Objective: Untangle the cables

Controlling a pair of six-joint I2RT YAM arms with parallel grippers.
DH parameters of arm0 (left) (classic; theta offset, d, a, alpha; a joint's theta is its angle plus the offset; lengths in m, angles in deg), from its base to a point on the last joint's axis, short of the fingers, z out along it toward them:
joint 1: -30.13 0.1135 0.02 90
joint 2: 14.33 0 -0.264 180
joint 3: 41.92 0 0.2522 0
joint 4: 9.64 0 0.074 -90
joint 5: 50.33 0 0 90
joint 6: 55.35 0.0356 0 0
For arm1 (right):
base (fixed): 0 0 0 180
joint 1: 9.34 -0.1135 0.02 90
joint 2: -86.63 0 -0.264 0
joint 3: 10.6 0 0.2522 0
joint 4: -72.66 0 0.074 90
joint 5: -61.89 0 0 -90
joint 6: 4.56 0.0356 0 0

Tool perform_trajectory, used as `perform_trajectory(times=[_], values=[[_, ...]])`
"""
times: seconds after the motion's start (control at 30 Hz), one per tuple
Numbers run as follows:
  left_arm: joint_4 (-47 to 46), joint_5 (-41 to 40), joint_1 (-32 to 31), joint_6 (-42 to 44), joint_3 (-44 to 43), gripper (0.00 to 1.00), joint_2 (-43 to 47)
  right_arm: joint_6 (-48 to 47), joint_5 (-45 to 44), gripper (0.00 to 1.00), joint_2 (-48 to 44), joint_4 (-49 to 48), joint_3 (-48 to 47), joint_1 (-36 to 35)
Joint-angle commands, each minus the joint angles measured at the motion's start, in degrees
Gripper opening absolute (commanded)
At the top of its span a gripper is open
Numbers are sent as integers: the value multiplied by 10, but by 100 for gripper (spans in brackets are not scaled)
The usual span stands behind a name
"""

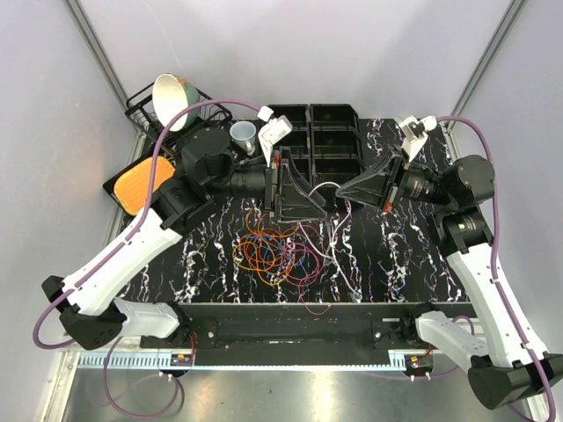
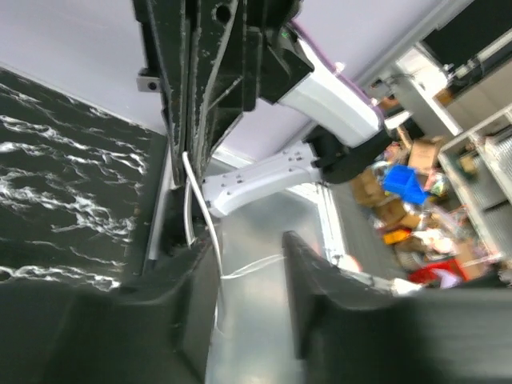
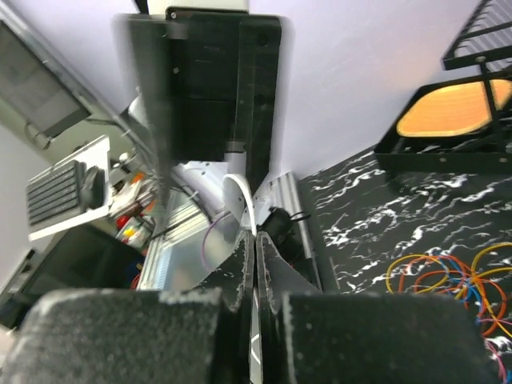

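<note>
Both arms reach in over the middle of the table (image 1: 396, 255) and meet nose to nose, raised above its marbled black top. The right gripper (image 3: 254, 250) is clamped tight, its two fingers pressed together on a white cable (image 3: 238, 196) that curls up out of the pinch. To me that looks like the anchor, one strand held fast so it can be worked free of the rest. The left gripper (image 2: 250, 260) faces it from the left with its jaws apart. The white strand runs down close by the inner edge of one of its fingers (image 2: 160, 320), but nothing pinches it, so I read that hand as released and lined up to take a hold just beside the other. Seen from above, loose white strands droop from the meeting point towards the table. Just near and left of them lies the main heap of cables (image 1: 273, 251), orange, red, blue, yellow and purple loops piled over one another between the two arms. Holding the white one high makes sense, since its own weight should help draw it out of the heap. The black bins (image 1: 334, 141) sit at the far edge behind the grippers, clear of the work. The coloured loops look thoroughly knotted, so I judge most of the job lies ahead.
</note>
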Motion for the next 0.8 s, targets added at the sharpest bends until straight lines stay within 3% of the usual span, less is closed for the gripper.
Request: perform_trajectory(times=[0.0, 0.07, 0.17, 0.53, 0.77], values=[[50, -108, 0, 47, 2, 98, 19, -71, -93, 0, -33, 75, -36, -3], [104, -224, 0, 64, 16, 99, 36, -92, -123, 0, -38, 115, -45, -3], [144, -335, 2, 79, 51, 99, 69, -101, -157, 0, -38, 144, -47, -3], [318, -654, 3, 67, 137, 99, 223, -118, -240, 0, -13, 193, -69, -4], [369, -732, 2, 42, 230, 99, 314, -136, -276, 0, 24, 207, -101, -4]])
